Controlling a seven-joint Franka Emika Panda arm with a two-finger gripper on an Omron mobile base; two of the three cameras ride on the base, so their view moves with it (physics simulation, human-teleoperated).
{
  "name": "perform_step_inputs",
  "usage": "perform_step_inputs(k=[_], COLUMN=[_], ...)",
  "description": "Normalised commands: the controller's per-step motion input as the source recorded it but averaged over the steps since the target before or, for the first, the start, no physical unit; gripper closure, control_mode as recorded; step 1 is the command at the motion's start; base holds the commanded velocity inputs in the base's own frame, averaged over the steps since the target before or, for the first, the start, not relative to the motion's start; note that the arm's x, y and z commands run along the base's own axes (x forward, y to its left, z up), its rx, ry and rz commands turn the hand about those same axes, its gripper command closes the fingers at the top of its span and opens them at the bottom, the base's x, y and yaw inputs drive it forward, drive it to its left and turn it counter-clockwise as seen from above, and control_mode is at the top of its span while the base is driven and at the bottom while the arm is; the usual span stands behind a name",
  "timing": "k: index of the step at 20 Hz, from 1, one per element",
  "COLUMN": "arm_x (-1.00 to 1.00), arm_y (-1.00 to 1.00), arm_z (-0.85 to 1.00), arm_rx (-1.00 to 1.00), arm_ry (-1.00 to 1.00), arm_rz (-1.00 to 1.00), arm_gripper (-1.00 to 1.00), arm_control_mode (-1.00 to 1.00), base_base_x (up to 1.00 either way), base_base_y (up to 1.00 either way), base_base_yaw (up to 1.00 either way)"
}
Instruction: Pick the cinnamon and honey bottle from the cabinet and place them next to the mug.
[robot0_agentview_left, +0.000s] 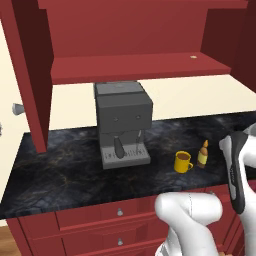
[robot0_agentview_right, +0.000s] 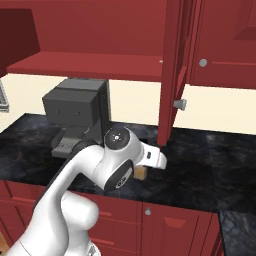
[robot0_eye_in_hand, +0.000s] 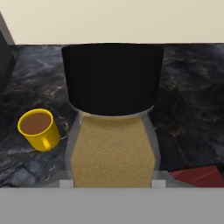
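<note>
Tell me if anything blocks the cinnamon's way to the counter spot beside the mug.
Nothing visible does. The gripper holds the cinnamon above the dark counter, the mug stands off to one side, and the honey bottle already stands on the mug's other side.

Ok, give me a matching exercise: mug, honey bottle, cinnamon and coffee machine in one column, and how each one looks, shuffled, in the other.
Things:
1. mug
2. honey bottle
3. cinnamon
4. coffee machine

Looks:
A. black cap, tan label
B. grey and boxy
C. bright yellow, side handle
D. amber, narrow pointed tip

Pairs: 1-C, 2-D, 3-A, 4-B
</note>
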Motion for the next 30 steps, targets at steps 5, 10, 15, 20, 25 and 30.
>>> perform_step_inputs(k=[5,10,15,20,25,30], arm_x=[0.00,0.02,0.07,0.06,0.13,0.01], arm_y=[0.00,-0.05,-0.22,-0.04,0.00,-0.22], arm_z=[-0.32,-0.23,-0.03,0.00,0.00,0.00], arm_rx=[0.00,0.00,0.00,0.00,0.00,0.00], arm_ry=[-0.15,-0.19,-0.15,-0.04,0.00,0.00], arm_rz=[0.00,0.00,0.00,0.00,0.04,0.19], arm_gripper=[1.00,1.00,1.00,1.00,1.00,1.00], arm_control_mode=[-1.00,-1.00,-1.00,-1.00,-1.00,-1.00], base_base_x=[0.00,0.00,0.00,0.00,0.00,0.00], base_base_y=[0.00,0.00,0.00,0.00,0.00,0.00], base_base_yaw=[0.00,0.00,0.00,0.00,0.00,0.00])
